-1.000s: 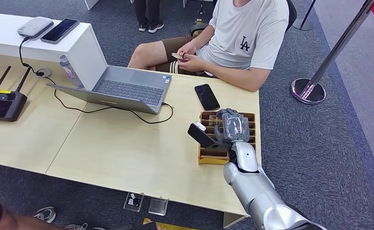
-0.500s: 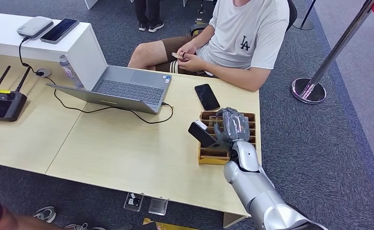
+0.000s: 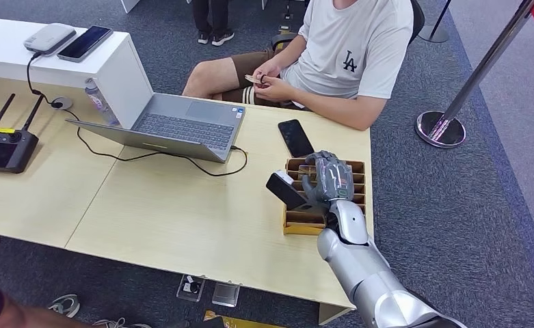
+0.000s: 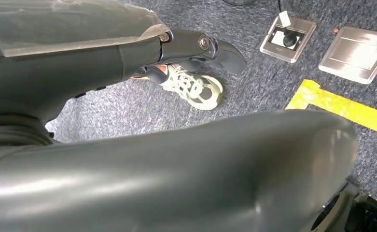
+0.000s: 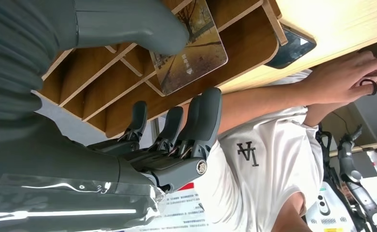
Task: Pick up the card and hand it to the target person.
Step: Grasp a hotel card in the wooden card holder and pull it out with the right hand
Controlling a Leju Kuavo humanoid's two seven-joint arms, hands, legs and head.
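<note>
- Card [image 5: 188, 48]: a printed card with an autumn-toned picture, standing on edge in a slot of the wooden card rack [image 3: 298, 220]. The right wrist view shows the thumb lying against its face. The fingers [image 5: 196, 121] are on the far side, apart from it, so it is not yet clamped.
- Placement: the rack's dividers keep cards upright, which leaves an edge free for a thumb-and-finger pinch. That appears to be why the hand comes at it from above and from the robot's side.
- Right hand [image 3: 327, 179]: hovers over the rack near the desk [image 3: 182, 219] corner, fingers curled and spaced, thumb opposed across the card. It holds nothing; I judge the grasp to be at the closing stage.
- Right arm: reaches forward from below, forearm rising towards the rack, wrist bent so the palm faces sideways to the left.
- Left hand [image 4: 210, 48]: hangs over the carpet with its fingers drawn in and nothing between them.
- Target person [image 3: 353, 55]: seated beyond the hand, across the desk edge, both hands busy with a small object in the lap. No hand is extended to receive.
- Black phone [image 3: 295, 138]: lies flat on the desk just beyond the rack, between the hand and the person. It would lie under the transfer path.
</note>
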